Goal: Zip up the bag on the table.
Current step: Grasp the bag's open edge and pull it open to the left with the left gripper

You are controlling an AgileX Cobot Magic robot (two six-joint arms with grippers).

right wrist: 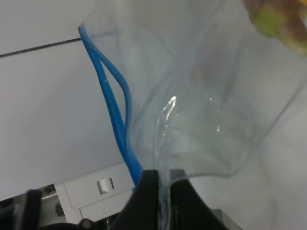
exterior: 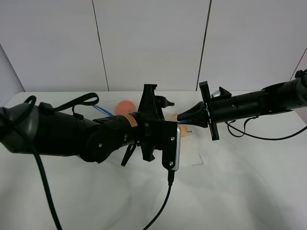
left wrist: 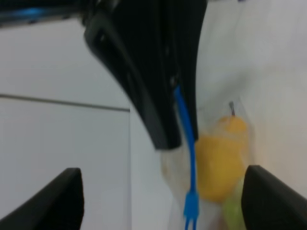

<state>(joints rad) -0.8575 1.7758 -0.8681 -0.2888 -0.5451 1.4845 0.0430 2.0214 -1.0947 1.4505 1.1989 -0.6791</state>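
The clear bag [right wrist: 201,96] lies on the white table [exterior: 240,191], mostly hidden behind my left arm in the high view. An orange fruit [exterior: 125,106] and a yellow pear [left wrist: 218,158] show through it. My right gripper [exterior: 183,117] is shut on the bag's plastic at its mouth, right beside the blue zipper strip [right wrist: 112,110], fingers [right wrist: 158,191] pressed together. The strip [left wrist: 184,129] hangs from that gripper, with its blue slider [left wrist: 191,208] lower down. My left gripper [exterior: 167,122] is open wide, facing the strip and apart from it.
Black cables [exterior: 163,206] [exterior: 254,134] trail over the table near my left arm and under my right arm. White wall panels [exterior: 153,43] stand behind the table's far edge.
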